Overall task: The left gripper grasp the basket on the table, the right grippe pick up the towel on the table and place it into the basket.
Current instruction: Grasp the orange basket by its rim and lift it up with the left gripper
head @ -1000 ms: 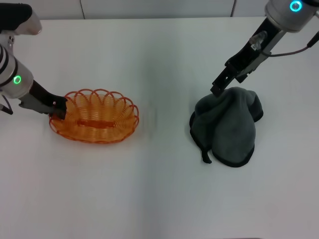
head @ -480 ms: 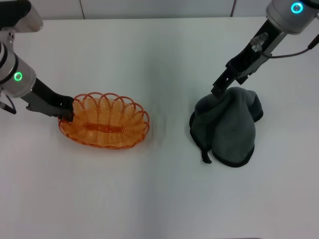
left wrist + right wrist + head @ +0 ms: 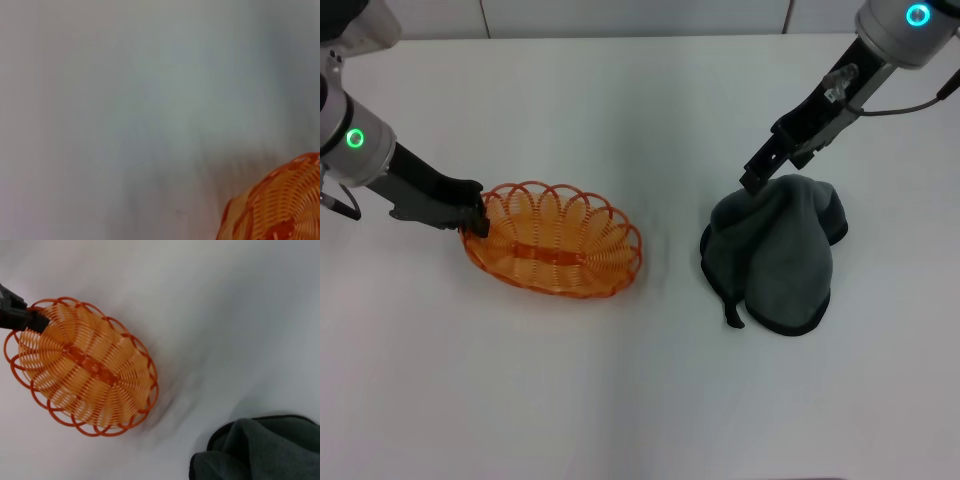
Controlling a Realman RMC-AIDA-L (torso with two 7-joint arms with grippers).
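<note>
Left gripper (image 3: 475,215): clamped on the left end of the basket's rim.
Basket (image 3: 558,252): slightly lifted, left of centre.
Right gripper (image 3: 756,178): at the towel's top edge; fingertip state cannot be told.
Towel (image 3: 780,255): rumpled, right side, well apart from the basket.
Hidden: towel cropped in the right wrist view.
Writing: none legible.

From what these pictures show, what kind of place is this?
Probably a robot test bench, not a home: a plain white table, only an orange basket and a grey towel, with the left gripper on the basket's rim and the right gripper over the towel.
</note>
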